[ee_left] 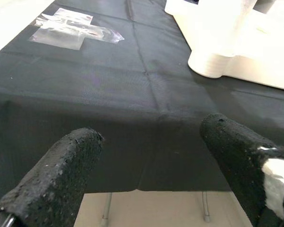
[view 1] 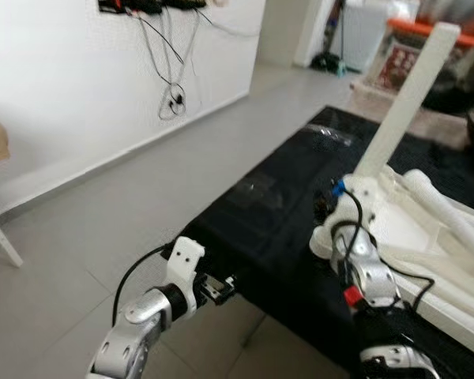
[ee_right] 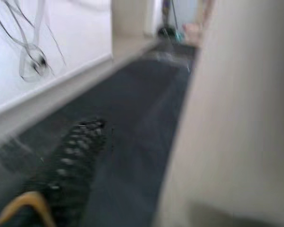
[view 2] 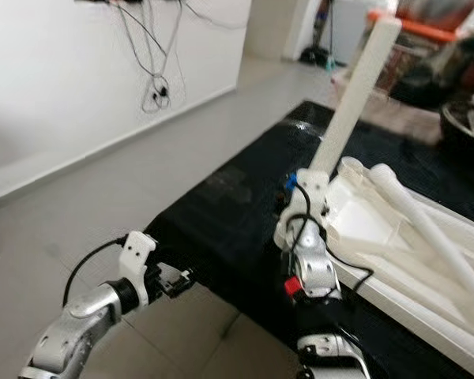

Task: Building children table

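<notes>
Our right end effector [view 1: 337,207] sits at the foot of the upright white table leg [view 1: 407,95], pressed right against it. In its wrist view one black finger [ee_right: 73,161] lies beside a wide pale surface that we take for that leg, but we cannot tell whether the fingers are closed on it.

From that end effector the leg's long axis runs up and away, tilted a little off vertical, with its foot at the corner socket of the upturned white tabletop [view 1: 415,225]. The tabletop lies on the black-covered worktop [view 1: 268,205], and more loose legs [view 1: 450,209] lie flat across it, further to our right.

Our left end effector [view 1: 218,287] hangs off the near edge of the worktop, its fingers [ee_left: 57,179] spread wide and empty, pointing toward the tabletop corner [ee_left: 210,61]. It is well apart from the leg, so the right arm is clearly the nearer one. We judge the coming move turns on keeping the leg's axis lined up with its socket.
</notes>
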Controlling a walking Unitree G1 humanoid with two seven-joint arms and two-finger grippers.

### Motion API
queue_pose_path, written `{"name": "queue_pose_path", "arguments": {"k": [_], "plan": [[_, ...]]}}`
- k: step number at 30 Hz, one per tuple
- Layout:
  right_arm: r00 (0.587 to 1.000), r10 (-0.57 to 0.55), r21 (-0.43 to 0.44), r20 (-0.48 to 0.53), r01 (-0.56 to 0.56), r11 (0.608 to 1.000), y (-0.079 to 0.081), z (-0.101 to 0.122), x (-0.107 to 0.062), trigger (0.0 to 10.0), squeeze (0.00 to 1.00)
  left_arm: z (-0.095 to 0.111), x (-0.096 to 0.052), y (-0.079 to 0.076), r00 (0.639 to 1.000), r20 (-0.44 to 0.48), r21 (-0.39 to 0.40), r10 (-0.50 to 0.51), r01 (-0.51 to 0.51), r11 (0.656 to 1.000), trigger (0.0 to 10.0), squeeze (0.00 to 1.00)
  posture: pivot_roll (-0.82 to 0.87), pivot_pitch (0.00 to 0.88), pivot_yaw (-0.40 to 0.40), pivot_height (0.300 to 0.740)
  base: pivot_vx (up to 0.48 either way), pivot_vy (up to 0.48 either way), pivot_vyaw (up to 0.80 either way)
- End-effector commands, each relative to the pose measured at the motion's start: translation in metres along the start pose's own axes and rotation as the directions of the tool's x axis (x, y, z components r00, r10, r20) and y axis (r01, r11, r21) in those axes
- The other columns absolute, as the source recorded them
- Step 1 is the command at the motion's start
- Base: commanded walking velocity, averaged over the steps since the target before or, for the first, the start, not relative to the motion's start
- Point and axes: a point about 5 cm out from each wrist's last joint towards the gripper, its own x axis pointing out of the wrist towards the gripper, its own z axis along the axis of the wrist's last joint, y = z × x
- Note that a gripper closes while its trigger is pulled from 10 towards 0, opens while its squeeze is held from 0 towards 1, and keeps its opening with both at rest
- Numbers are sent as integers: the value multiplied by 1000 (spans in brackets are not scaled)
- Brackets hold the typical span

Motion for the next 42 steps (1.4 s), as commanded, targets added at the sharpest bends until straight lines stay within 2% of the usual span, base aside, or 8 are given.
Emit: {"name": "queue_pose_path", "arguments": {"k": [1,16,24,25,29,33,35,42], "plan": [[997,26,-14,75,-25,1000,-3,17,1,10000,1000,1,0,-3,1000,6,-7,-15,15,1000,10000,0,10,0,-144,740,0,0,0],[988,-37,-154,147,60,986,-49,23,-17,10000,1000,5,-2,3,1000,20,-9,17,-17,1000,10000,0,-13,0,-130,740,0,0,0],[995,-34,-85,97,42,996,-51,7,-39,10000,1000,7,-16,14,993,45,-6,111,-111,994,10000,0,-19,0,-121,740,0,0,0],[993,40,-42,107,-36,998,-42,8,-45,10000,0,5,-19,13,992,41,-14,119,-118,993,10000,0,-22,0,-118,740,0,0,0],[959,266,-1,98,-267,964,-26,8,-61,10000,0,1,-24,11,991,32,-27,132,-131,991,10000,0,-23,0,-118,740,0,0,0],[949,306,-25,77,-305,952,-27,6,-66,10000,0,1,-26,11,990,30,-29,139,-138,990,10000,0,-23,0,-118,740,0,0,0],[977,168,-160,-133,-188,969,-59,-19,-61,10000,0,1,-30,16,982,34,-24,187,-187,982,10000,0,-36,0,-117,740,0,0,0],[988,100,-200,-116,-122,972,-65,-17,-59,10000,0,3,-32,23,961,56,7,270,-271,963,10000,0,-37,0,-114,740,0,0,0]]}}
